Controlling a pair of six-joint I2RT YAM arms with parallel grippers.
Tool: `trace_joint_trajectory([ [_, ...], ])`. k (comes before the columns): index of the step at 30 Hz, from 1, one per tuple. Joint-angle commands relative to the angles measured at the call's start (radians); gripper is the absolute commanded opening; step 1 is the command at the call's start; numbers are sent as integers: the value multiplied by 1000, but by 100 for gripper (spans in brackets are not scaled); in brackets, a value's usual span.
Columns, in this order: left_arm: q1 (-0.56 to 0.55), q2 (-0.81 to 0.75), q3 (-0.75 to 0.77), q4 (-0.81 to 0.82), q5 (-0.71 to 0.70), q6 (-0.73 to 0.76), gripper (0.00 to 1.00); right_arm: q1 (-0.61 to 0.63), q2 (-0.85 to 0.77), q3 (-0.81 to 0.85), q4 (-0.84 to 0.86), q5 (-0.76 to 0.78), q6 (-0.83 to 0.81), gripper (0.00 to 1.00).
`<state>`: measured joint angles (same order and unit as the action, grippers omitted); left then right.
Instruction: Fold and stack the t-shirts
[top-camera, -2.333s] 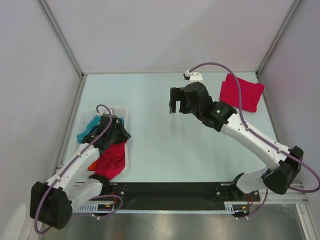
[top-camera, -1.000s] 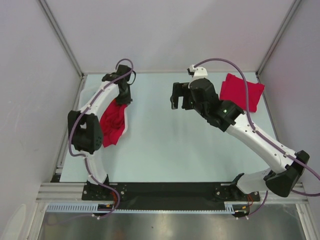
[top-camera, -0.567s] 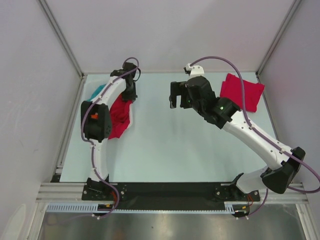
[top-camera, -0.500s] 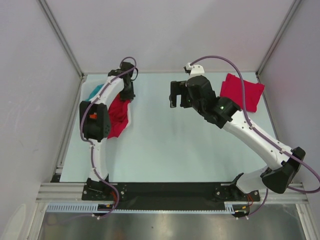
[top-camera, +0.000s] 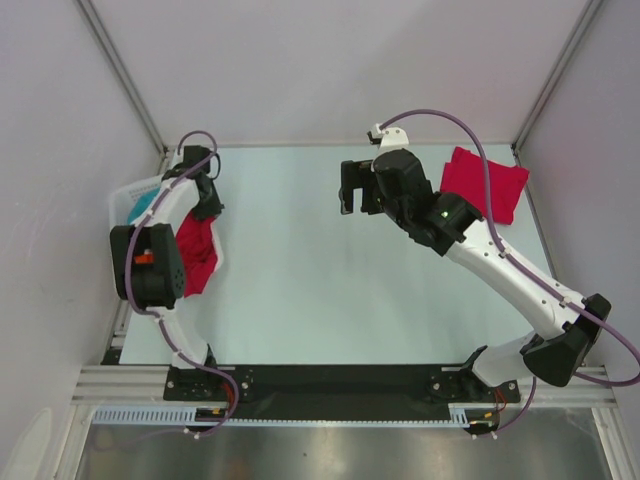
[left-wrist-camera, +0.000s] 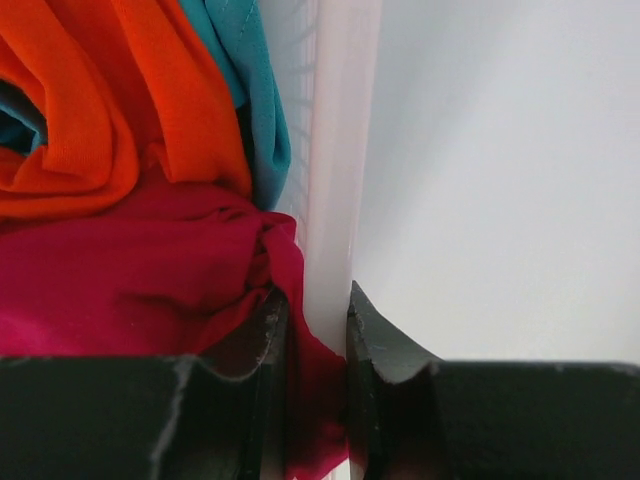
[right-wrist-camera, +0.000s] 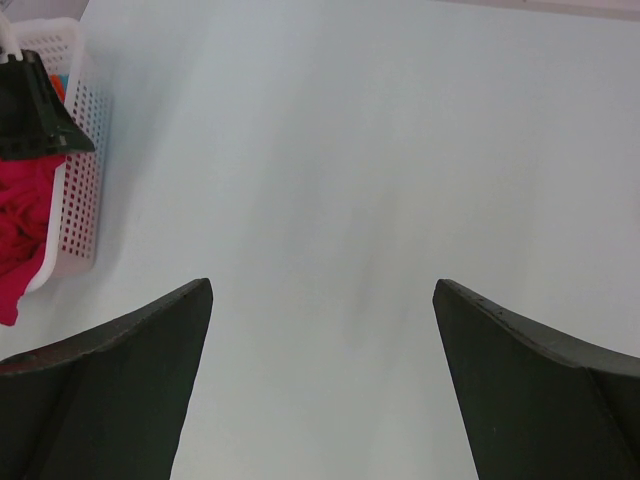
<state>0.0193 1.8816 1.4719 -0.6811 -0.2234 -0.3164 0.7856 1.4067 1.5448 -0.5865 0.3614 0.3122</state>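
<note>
1. Nearest to the arm bases on the left, a crumpled t-shirt (top-camera: 197, 255), crimson, is bunched in a white perforated basket (top-camera: 125, 195) and spills over its table-side wall.
2. A little further along that wall, the left gripper (left-wrist-camera: 315, 300) is clenched across the basket's rim. One finger is inside and one outside, with a fold of the crimson cloth pinched in against the plastic.
3. Just beyond those fingers, an orange cloth (left-wrist-camera: 100, 100) and a teal cloth (left-wrist-camera: 250, 90) lie in the basket, pressed up against the red one.
4. Out past the middle of the pale table (top-camera: 320, 280), the right gripper (right-wrist-camera: 322, 285) hovers over bare tabletop, its jaws spread wide and holding nothing. It is well apart from the basket.
5. Furthest off, in the far right corner, a folded t-shirt (top-camera: 490, 185) of the same crimson lies flat on the table, with the right arm's purple cable (top-camera: 475, 170) arching over it.
</note>
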Motion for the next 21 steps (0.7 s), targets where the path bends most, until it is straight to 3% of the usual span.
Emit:
trace_joint_trajectory([
  [1,68,-2,-152,-120,-30,-3,0,-3,-14,31,19,2,-16,100],
  [15,88,-225,-373,-123,-34,-58,0,-8,-61,-2,28,8,-19,100],
  [21,154,-367,-508,-123,117,-139,0,-8,-84,-23,34,-4,-12,100],
])
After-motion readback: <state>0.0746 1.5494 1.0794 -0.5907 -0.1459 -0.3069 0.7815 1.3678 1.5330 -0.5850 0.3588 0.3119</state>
